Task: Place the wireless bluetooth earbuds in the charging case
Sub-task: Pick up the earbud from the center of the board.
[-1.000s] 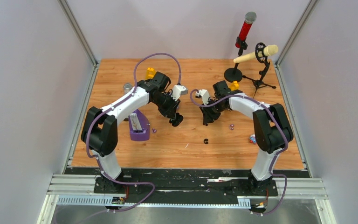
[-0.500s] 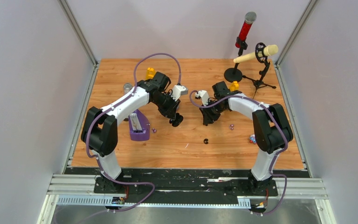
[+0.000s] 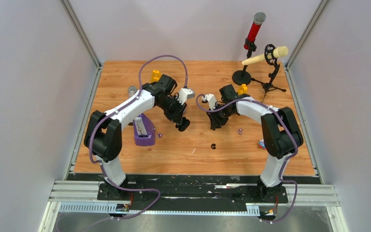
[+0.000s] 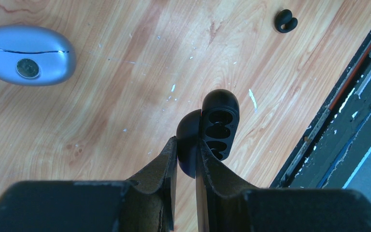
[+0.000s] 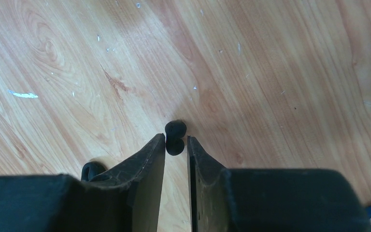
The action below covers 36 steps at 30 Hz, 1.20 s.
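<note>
Nearest the arm bases, a loose black earbud [image 3: 213, 146] lies alone on the wooden table [image 3: 193, 162], with a small blue-and-red thing [image 3: 261, 143] off to its right. A little farther in, a purple case [image 3: 144, 134] sits at the left with a purple bud [image 3: 160, 135] just beside it, and a second purple bud [image 3: 240, 130] lies near the right arm. At mid-table the left gripper [image 4: 187, 147] is clamped tight on the open black charging case [image 4: 220, 126] (its wells face the wrist camera). The right gripper [image 5: 176, 145] is about to close its fingertips on a black earbud [image 5: 175, 130] on the table, well apart from that case. A pale blue case [image 4: 27, 54] lies closed beyond the left fingers. At the far right stand a red microphone [image 3: 254, 30] and a cream microphone [image 3: 263, 56].
</note>
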Available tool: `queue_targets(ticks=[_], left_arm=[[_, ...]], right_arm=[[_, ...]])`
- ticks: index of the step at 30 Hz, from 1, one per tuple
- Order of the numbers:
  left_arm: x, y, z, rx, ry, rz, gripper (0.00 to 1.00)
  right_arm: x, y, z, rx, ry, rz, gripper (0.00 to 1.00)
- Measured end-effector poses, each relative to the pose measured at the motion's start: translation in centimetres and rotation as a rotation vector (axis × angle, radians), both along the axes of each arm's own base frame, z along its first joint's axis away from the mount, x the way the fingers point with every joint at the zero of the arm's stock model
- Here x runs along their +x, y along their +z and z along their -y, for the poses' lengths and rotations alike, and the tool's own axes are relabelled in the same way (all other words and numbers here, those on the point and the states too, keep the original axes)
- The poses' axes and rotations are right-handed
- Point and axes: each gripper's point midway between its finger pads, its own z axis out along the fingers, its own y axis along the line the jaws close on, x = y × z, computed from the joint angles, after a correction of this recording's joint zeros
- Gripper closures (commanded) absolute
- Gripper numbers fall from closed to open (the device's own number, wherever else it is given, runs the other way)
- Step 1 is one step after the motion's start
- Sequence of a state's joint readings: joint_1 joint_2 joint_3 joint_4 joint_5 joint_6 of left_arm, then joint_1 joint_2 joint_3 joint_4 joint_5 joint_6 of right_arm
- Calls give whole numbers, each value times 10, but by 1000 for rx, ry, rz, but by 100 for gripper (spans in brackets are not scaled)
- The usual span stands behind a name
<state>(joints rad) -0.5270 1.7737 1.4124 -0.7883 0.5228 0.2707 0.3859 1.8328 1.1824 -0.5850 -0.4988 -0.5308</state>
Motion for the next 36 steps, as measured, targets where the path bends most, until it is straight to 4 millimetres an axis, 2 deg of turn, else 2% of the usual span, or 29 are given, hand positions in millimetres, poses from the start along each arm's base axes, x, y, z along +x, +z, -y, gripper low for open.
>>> queue_targets(ticks=[3, 6, 15, 19, 22, 26, 31, 34, 36], left_arm=[[0, 0, 0, 0, 0, 0, 83], [0, 0, 0, -1, 0, -1, 83], [0, 0, 0, -3, -1, -2, 82], [0, 0, 0, -1, 0, -1, 82], [0, 0, 0, 1, 1, 0, 82], [0, 0, -1, 5, 4, 1, 82], [1, -2, -2, 13, 10, 1, 82], [3, -6, -4, 34, 17, 4, 82], [4, -12, -6, 60, 22, 4, 82]], right_arm=[[0, -2, 1, -6, -1, -3, 80], [0, -6, 2, -16, -2, -7, 90], [0, -5, 2, -16, 1, 0, 93], [-2, 1, 8, -30, 11, 37, 95], [-4, 19, 14, -36, 26, 105, 94], [-4, 58, 20, -23, 53, 252, 94], [-12, 102, 23, -12, 111, 442, 93], [-26, 121, 16, -21, 186, 555, 93], [-40, 129, 4, -22, 265, 623, 94]])
